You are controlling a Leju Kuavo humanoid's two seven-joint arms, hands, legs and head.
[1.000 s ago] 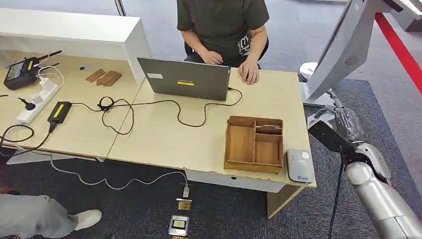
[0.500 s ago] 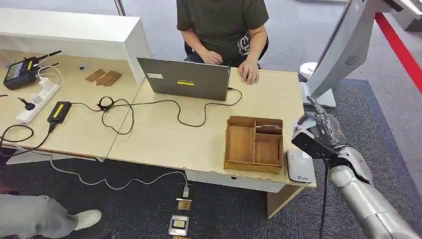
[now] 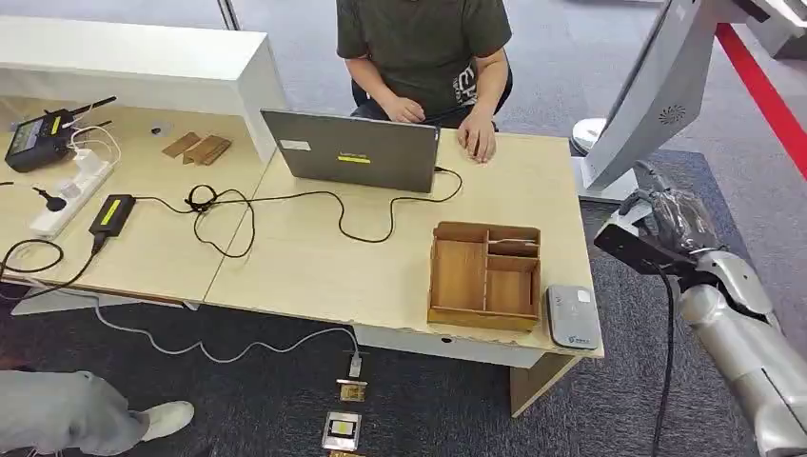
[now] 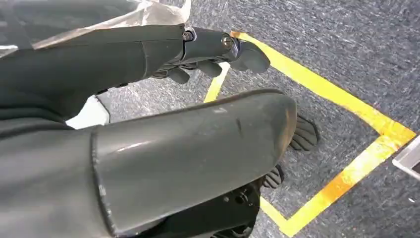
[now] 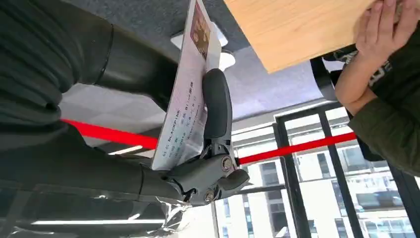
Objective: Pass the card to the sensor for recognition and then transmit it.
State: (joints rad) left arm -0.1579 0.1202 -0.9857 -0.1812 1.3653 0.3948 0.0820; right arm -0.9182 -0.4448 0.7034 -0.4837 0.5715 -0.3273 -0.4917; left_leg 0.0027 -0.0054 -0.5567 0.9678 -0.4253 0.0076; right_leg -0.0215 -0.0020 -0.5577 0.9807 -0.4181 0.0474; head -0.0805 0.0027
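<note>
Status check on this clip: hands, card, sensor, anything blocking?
Right hand holds card, off table's right edge. Left hand empty, hanging over floor. Sensor on table corner, uncovered. Nothing in the way.

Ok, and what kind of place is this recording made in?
Probably an office or lab test area: a person works at a laptop on a wooden desk, with a power strip and cables, grey carpet, and yellow floor tape.

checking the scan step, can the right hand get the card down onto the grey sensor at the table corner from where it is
Probably yes. The right hand holds the card just off the table's right edge, and the sensor lies uncovered at the near corner, beside the wooden organizer.
</note>
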